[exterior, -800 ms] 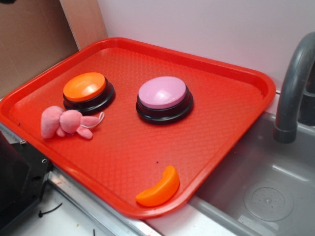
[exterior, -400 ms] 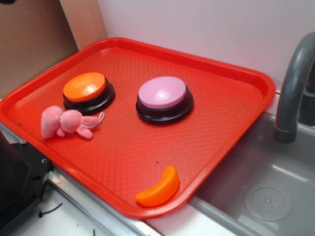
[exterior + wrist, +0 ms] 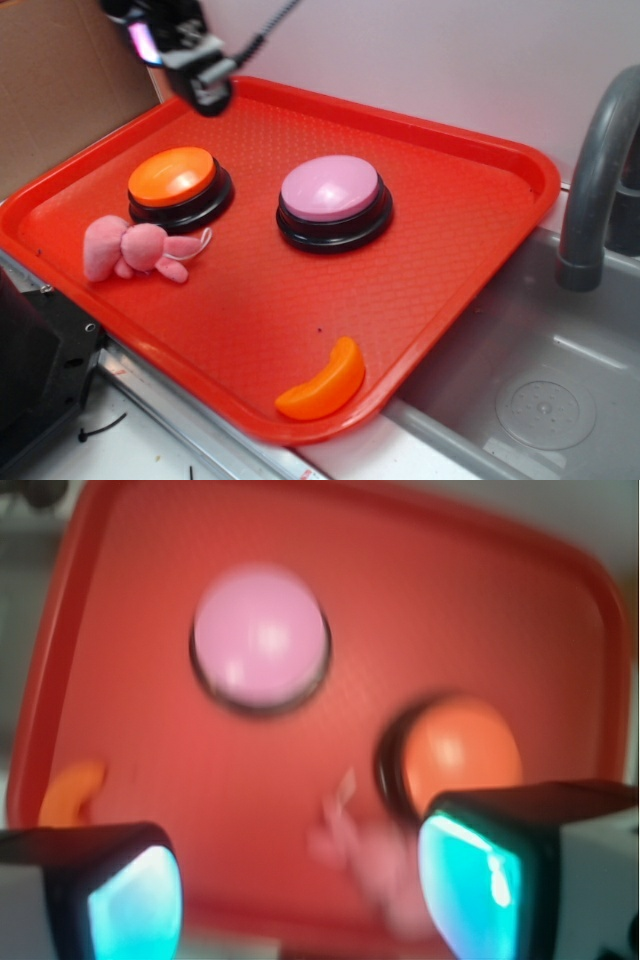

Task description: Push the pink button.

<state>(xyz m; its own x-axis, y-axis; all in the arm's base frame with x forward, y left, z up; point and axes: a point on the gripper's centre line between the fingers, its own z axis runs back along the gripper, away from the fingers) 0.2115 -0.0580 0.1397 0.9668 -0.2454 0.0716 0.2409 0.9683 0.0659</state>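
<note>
gleaming pink button (image 3: 330, 188), untouched

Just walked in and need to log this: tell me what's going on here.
A robot arm is above the far left corner of the red tray, its tool open and holding nothing. On the tray sit a pink button, an orange button, a pink plush toy and an orange slice. The tool is touching none of them; the pink button is unpressed so far.

The gripper (image 3: 205, 85) hangs above the red tray's (image 3: 450, 290) far-left corner, well apart from the pink button (image 3: 331, 190).
</note>
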